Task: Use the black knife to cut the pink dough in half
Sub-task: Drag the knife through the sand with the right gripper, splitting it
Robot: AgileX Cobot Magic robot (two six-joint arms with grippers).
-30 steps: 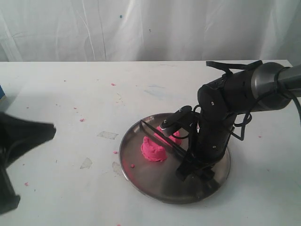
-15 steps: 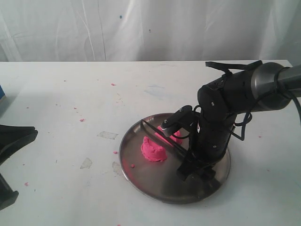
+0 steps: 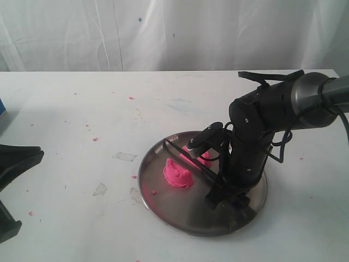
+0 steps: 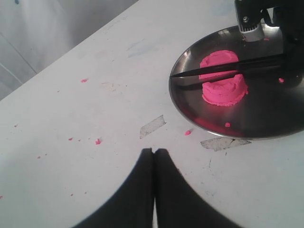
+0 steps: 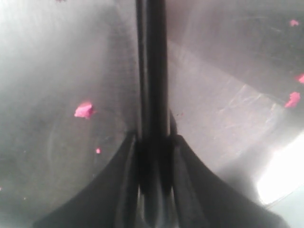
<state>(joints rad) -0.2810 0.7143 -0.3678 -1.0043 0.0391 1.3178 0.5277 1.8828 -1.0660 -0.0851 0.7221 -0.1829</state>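
Gripping black knife [image 4: 213, 70] w/ R fingers [image 5: 190, 183]

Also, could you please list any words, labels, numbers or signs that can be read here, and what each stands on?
None: no readable text in any view.
The round steel plate, the bright pink dough mound, the slim black knife and the white table bear no lettering.
The blue object at the table's edge is cut off by the frame, so any print on it cannot be told.

The white table [image 3: 82, 109] bears a steel plate [image 3: 177, 215], scattered pink crumbs [image 3: 95, 139] and clear tape scraps [image 3: 125, 156].
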